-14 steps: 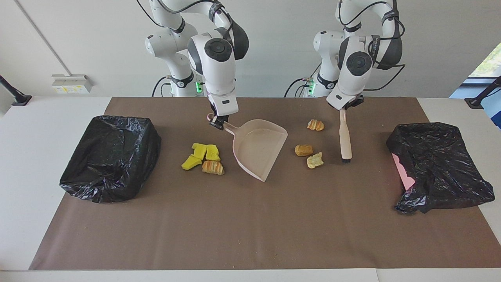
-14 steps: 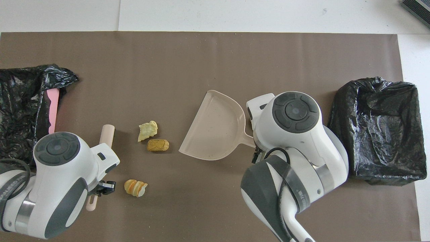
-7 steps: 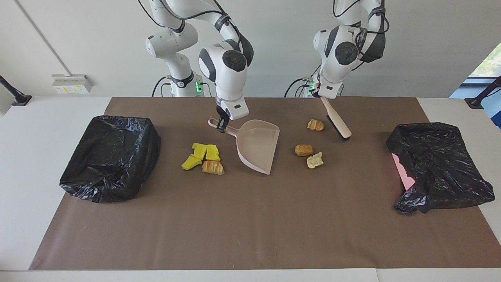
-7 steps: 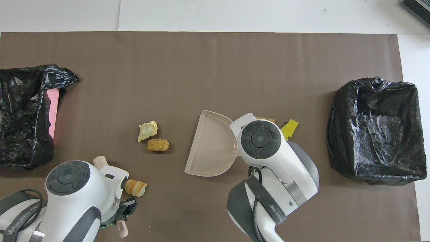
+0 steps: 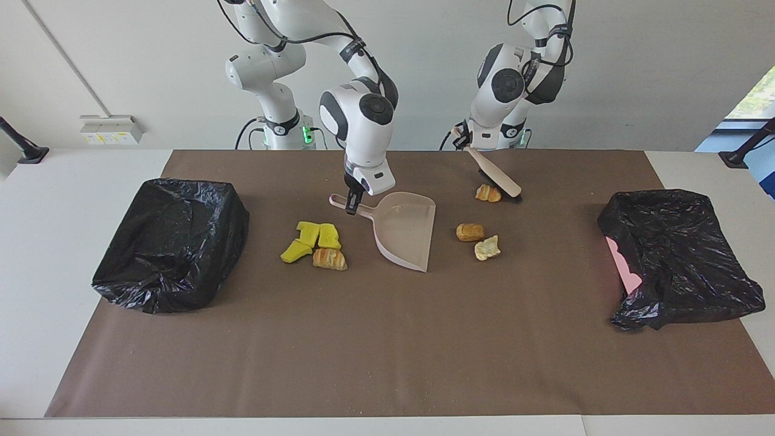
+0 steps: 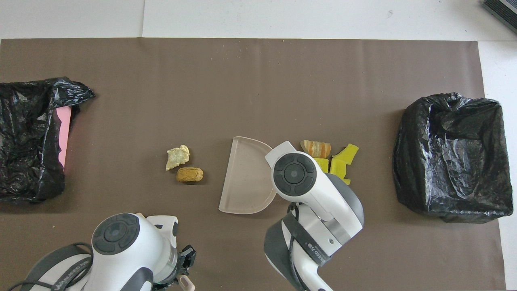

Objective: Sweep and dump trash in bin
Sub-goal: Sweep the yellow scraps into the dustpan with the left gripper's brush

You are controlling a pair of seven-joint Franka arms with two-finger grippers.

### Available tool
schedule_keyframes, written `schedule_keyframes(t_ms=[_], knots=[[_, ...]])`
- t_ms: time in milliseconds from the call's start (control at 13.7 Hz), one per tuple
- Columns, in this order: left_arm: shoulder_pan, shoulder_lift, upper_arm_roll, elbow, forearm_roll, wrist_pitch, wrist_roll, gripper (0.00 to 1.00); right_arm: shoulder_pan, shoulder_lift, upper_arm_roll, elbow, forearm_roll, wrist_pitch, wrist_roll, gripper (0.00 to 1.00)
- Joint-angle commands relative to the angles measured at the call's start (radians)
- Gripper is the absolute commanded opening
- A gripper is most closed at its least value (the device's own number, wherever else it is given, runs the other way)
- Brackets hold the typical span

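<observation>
A pale pink plastic dustpan lies mid-mat, between two golden-brown bread scraps and a cluster of bright yellow spongy chunks.

We saw a brown mat covering the table; a small white box sat against the wall.

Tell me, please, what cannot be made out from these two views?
- Overhead view: the left arm covers the brush and the pastry piece beside it.
- Overhead view: the right arm hides the dustpan handle and part of the yellow chunks.
- Both views: the bin contents are lost in black liner.
</observation>
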Motion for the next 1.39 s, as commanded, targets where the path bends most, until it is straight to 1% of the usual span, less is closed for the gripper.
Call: schedule_keyframes(t_ms=[0,73,146,365,511,876,1167,1313], knots=[[-0.019,0.023,0.016,-0.016,-0.039,0.156,-0.022,0.0,0.002,0.01,0.006,-0.009,-0.021,0.035,0.02,0.0],[-0.017,0.047,0.016,-0.01,-0.052,0.243,-0.019,0.0,0.003,0.01,0.006,-0.009,-0.021,0.035,0.021,0.0],[-0.017,0.072,0.016,0.007,-0.055,0.302,-0.009,0.0,0.003,0.01,0.006,-0.009,-0.021,0.037,0.029,0.0],[-0.019,0.13,0.017,0.047,-0.055,0.342,0.066,0.0,0.003,0.01,0.007,-0.009,-0.021,0.037,0.041,0.0],[-0.011,0.136,0.019,0.049,-0.055,0.367,0.195,0.0,0.003,0.01,0.009,-0.008,-0.02,0.037,0.044,0.0],[-0.026,0.136,0.014,0.052,-0.053,0.359,0.49,0.0,0.002,0.01,0.01,-0.008,-0.02,0.038,0.058,0.0],[-0.127,0.138,0.016,0.076,-0.053,0.374,0.678,0.0,0.002,0.01,0.01,-0.009,-0.02,0.038,0.06,0.0],[-0.172,0.144,0.015,0.091,-0.053,0.41,0.708,0.0,0.002,0.01,0.01,-0.008,-0.02,0.038,0.063,0.0]])
